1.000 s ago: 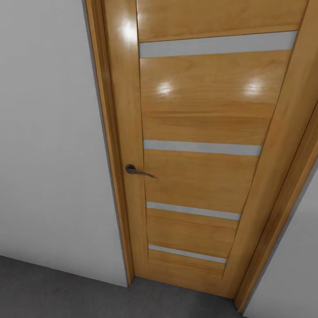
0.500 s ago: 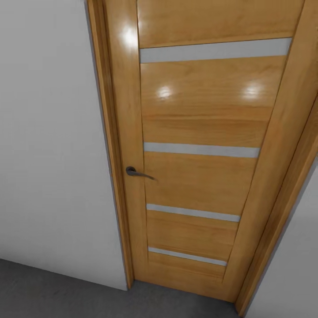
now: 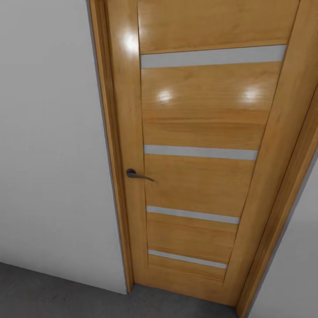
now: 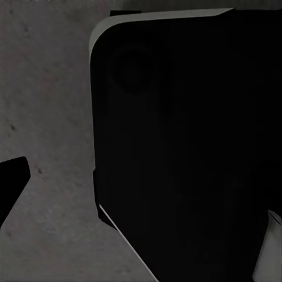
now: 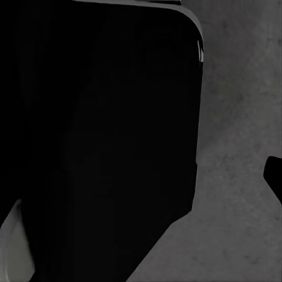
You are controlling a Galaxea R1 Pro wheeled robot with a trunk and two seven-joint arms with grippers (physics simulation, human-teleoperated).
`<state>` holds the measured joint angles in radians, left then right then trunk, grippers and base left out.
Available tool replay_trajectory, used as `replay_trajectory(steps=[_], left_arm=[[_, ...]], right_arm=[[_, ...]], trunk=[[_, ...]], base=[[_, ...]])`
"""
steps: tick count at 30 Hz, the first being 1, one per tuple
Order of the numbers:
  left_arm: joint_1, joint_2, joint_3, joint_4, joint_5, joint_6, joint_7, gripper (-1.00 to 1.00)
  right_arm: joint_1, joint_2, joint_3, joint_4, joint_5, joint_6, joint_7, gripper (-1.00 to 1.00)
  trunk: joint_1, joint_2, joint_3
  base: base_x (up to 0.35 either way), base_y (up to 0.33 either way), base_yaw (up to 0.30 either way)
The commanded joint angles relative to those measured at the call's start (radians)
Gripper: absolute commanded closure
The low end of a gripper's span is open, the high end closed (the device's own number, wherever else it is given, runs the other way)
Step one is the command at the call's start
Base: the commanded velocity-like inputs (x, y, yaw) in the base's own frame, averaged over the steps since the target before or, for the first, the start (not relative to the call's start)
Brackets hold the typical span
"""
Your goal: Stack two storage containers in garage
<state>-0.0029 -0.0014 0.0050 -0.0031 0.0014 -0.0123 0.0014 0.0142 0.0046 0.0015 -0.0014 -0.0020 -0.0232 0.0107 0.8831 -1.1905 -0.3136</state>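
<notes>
a closed wooden plank door (image 3: 198, 145) with its dark lever handle (image 3: 138, 175) is faced above grey concrete floor (image 3: 53, 291), likely in transit; gripper openings cannot be told.

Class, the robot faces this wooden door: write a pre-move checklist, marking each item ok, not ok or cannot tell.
1. Door open: not ok, it looks shut in its frame.
2. Handle in sight: ok, at the door's left edge.
3. Dark grey floor underfoot: ok.
4. Containers in hand: cannot tell.
5. Left end effector state: cannot tell, one dark fingertip over floor.
6. Right end effector state: cannot tell.
</notes>
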Motion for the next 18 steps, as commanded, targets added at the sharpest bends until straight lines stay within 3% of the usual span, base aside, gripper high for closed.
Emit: replay_trajectory(steps=[1, 12, 18], left_arm=[[0.000, 0.000, 0.001, 0.000, 0.000, -0.001, 0.000, -1.00], [0.000, 0.000, 0.000, 0.000, 0.000, -0.002, 0.000, -1.00], [0.000, 0.000, 0.000, 0.000, 0.000, -0.001, 0.000, -1.00]], right_arm=[[0.000, 0.000, 0.000, 0.000, 0.000, -0.003, 0.001, -1.00], [0.000, 0.000, 0.001, -0.016, 0.011, -0.003, -0.005, -1.00], [0.000, 0.000, 0.003, -0.235, 0.013, -0.002, -0.006, -1.00]], trunk=[[0.000, -0.001, 0.000], [0.000, -0.001, 0.000], [0.000, -0.001, 0.000]], base=[[0.000, 0.000, 0.000], [0.000, 0.000, 0.000], [0.000, 0.000, 0.000]])
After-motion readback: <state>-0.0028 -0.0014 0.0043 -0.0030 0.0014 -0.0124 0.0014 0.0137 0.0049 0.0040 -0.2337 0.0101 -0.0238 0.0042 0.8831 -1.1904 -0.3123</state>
